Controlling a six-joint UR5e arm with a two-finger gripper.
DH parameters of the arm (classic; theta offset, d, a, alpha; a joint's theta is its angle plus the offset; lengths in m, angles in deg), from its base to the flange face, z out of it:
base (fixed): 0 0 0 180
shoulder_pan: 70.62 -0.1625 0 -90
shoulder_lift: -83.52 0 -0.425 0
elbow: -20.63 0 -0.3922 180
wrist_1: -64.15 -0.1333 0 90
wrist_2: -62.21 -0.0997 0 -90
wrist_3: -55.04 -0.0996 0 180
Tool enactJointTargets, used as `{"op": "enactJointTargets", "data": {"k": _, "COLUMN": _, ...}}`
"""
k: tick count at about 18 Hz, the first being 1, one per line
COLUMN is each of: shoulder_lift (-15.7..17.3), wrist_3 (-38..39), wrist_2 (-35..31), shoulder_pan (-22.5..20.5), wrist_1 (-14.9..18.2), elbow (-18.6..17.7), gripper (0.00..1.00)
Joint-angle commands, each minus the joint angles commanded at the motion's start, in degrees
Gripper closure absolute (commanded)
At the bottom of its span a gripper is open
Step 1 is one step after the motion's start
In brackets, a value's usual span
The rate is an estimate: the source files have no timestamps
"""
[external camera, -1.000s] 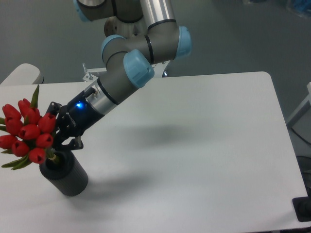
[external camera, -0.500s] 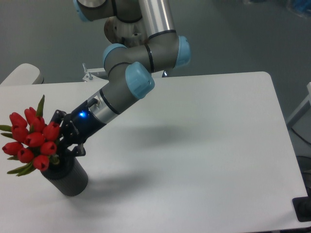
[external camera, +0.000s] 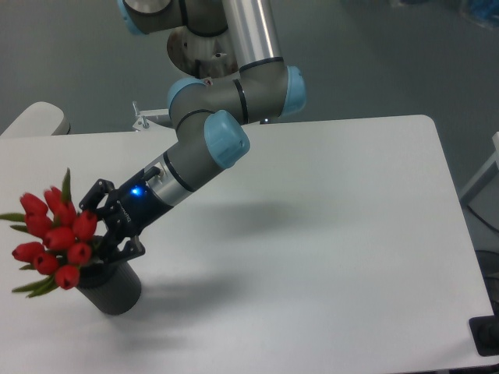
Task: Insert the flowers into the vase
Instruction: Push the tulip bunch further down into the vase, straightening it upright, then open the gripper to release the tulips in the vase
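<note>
The flowers [external camera: 56, 241], a tight bunch of red tulip buds with green leaves, lean to the left over the mouth of the vase [external camera: 113, 290]. The vase is a dark grey cylinder standing near the table's front left corner. The stems go down into its opening and their lower ends are hidden. My gripper [external camera: 97, 245] reaches in from the upper right, just above the rim, shut on the stems right under the buds. Its fingertips are partly hidden behind the bunch.
The white table [external camera: 327, 234] ends at the right [external camera: 456, 234] and at the front. A small metal bracket [external camera: 144, 118] sits at the table's back edge behind the arm. A pale rounded object [external camera: 35, 118] lies beyond the far left corner.
The gripper has moved down and slightly right with the flowers. The bunch has sunk lower, so its stems now sit deeper in the vase.
</note>
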Motion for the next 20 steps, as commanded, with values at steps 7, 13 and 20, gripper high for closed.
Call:
{"op": "enactJointTargets", "data": {"k": 7, "shoulder_lift": 0.00, "wrist_3": -1.49, "wrist_2": 0.00, "shoulder_pan": -0.35, "wrist_1": 0.00, "elbow": -0.79, "gripper": 0.00}}
{"op": "enactJointTargets", "data": {"k": 13, "shoulder_lift": 0.35, "wrist_3": -2.89, "wrist_2": 0.00, "shoulder_pan": -1.49, "wrist_1": -0.17, "elbow": -0.79, "gripper": 0.00}}
{"op": "enactJointTargets", "data": {"k": 20, "shoulder_lift": 4.22, "wrist_3": -8.53, "wrist_2": -0.61, "shoulder_pan": -8.25, "wrist_1": -0.18, "elbow": -1.76, "gripper": 0.00}}
